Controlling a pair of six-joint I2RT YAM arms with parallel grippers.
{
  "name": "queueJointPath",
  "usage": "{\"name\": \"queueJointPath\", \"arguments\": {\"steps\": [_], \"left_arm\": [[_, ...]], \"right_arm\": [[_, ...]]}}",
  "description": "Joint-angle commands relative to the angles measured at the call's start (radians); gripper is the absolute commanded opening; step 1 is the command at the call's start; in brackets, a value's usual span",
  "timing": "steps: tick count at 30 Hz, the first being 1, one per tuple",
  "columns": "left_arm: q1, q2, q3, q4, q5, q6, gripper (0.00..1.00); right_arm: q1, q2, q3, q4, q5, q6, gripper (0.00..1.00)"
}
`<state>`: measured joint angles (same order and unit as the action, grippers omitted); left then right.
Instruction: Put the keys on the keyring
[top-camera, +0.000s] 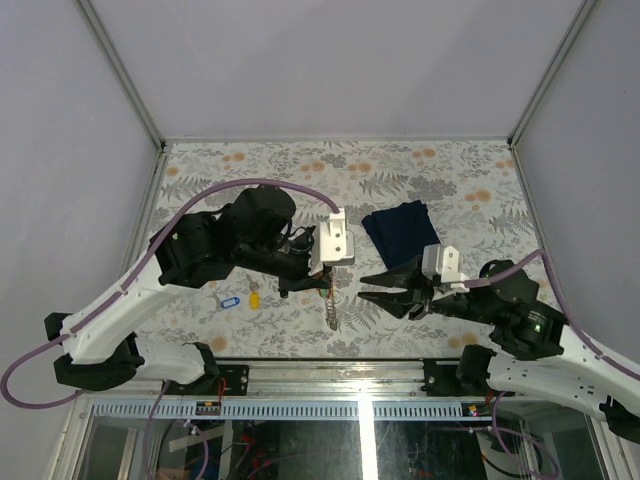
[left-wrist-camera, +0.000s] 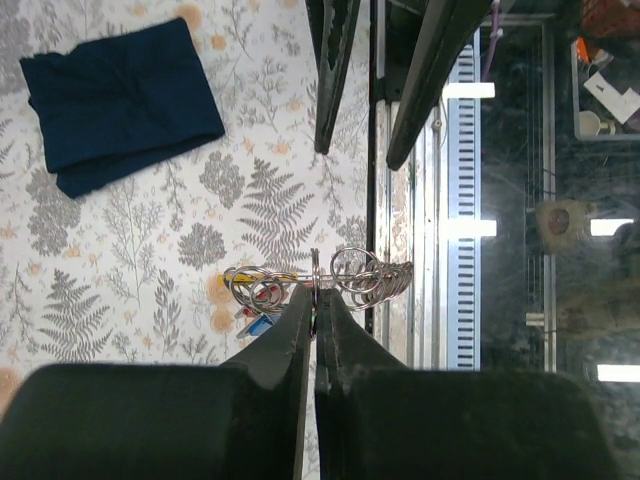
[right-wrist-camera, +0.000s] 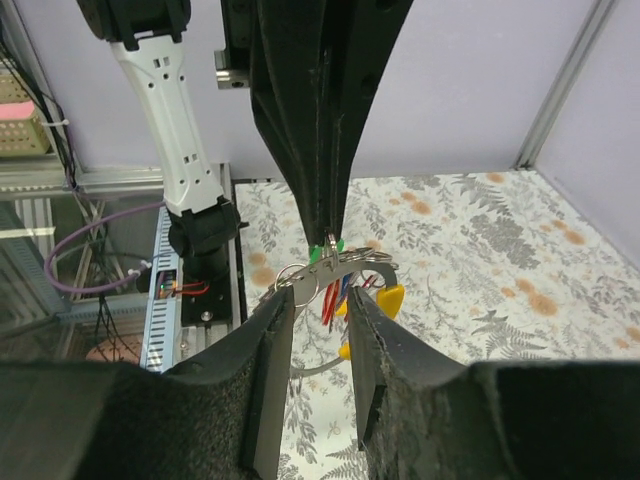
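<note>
Silvery wire loops bunched together make up the keyring (left-wrist-camera: 350, 278), which hangs in the air above the table (top-camera: 300, 170). It is pinched by the left gripper (left-wrist-camera: 315, 297), whose dark fingers are pressed flat together on one loop. The overhead view reduces the ring to a thin dangling cluster, with its toothed rim too small to read. The right gripper (right-wrist-camera: 318, 300) points toward it with its jaws spread and nothing between them. Its fingertips sit just beside the ring, and whether they touch it cannot be told. A yellow tag (right-wrist-camera: 388, 298) and some red ones hang behind the ring, partly hidden by the right gripper's own finger. A green tag (right-wrist-camera: 325, 250) peeks out on either side of the left gripper's tips, and what it is attached to is hidden. Lying on the table under the left arm, well apart from the ring, are a blue-tagged key (top-camera: 230, 300) and a yellow-tagged key (top-camera: 254, 298), their metal blades hard to make out. A folded navy cloth (top-camera: 400, 232) lies farther back.
</note>
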<state>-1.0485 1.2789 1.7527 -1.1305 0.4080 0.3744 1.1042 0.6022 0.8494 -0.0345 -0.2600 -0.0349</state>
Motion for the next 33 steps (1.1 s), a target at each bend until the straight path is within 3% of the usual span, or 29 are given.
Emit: {"name": "queueJointPath", "arguments": {"steps": [1,11,25,33], "left_arm": [[-0.006,0.018,0.06,-0.097,-0.022,0.029,0.0],[-0.011,0.031,0.076,-0.091,0.01,0.049,0.0],[-0.017,0.024,0.071,-0.071,0.038,0.064,0.0],[-0.019,0.019,0.064,-0.061,0.052,0.07,0.0]], "right_arm": [[0.001,0.038,-0.022,0.111,-0.051,0.023,0.35],[0.001,0.131,-0.029,0.222,-0.08,0.035,0.35],[0.0,0.165,-0.027,0.239,-0.084,0.036,0.3],[0.0,0.185,-0.021,0.236,-0.082,0.035,0.13]]}}
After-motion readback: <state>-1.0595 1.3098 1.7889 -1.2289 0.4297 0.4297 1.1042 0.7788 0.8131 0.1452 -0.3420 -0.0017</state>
